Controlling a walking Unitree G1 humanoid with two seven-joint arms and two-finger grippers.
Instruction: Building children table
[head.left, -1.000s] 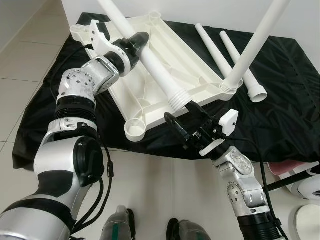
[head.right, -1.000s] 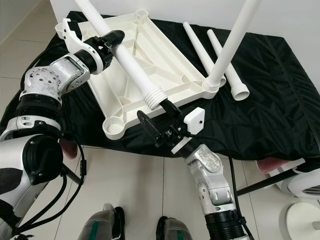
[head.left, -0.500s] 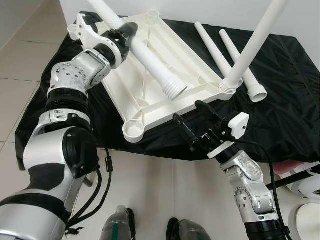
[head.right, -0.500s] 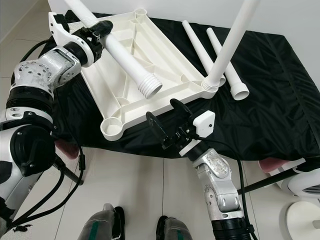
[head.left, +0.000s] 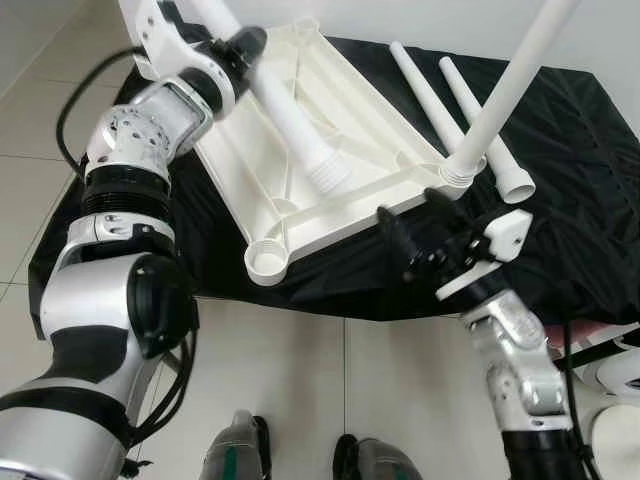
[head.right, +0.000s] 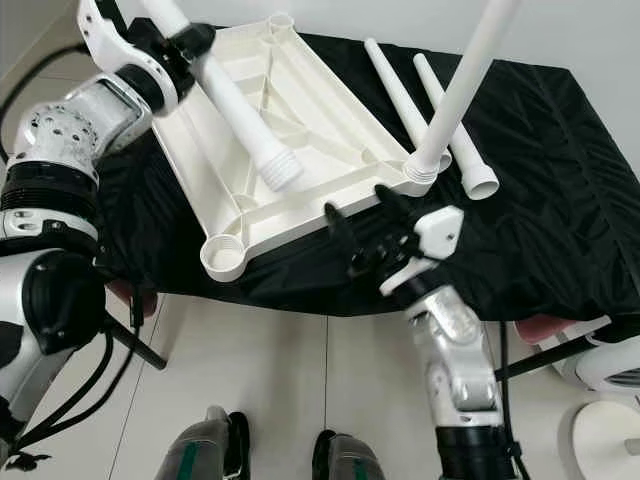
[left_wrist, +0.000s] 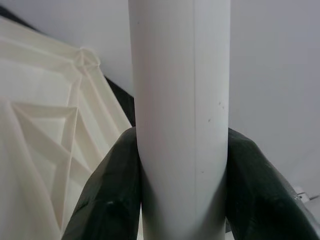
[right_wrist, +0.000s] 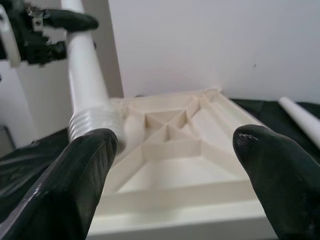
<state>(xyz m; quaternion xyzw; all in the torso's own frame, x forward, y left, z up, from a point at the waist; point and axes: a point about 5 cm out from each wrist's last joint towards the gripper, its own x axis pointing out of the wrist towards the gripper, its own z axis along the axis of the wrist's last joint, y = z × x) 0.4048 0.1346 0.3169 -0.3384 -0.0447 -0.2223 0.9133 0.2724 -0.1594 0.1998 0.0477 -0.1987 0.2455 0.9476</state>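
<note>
Holding a white table leg (head.left: 290, 125) in my left gripper (head.left: 243, 52), I have its ribbed threaded end hanging above the upturned white tabletop (head.left: 300, 205), which lies on a black cloth (head.left: 590, 190) over a table. The leg looks like light, rigid, hollow plastic with a smooth, probably slippery skin, so I judge a grip well up the shaft, as now, gives leverage but lets the low end swing; a hold closer to the threads would steady it for screwing in. The near-left corner socket (head.left: 265, 262) is empty, and I'd guess that is one place it could go.

One leg (head.left: 505, 95) already stands upright in the right corner socket. Two more loose legs (head.left: 455, 100) lie on the cloth beyond, to the far right.

My right gripper (head.left: 412, 225) hovers over the near edge of the tabletop, fingers spread wide and holding nothing.

Only the left wrist camera confirms the pinch: both black fingers (left_wrist: 107, 200) press against the shaft's sides. From the right wrist camera I get a low look across the tabletop's ribbing with the threaded end hanging clear of the plastic.
</note>
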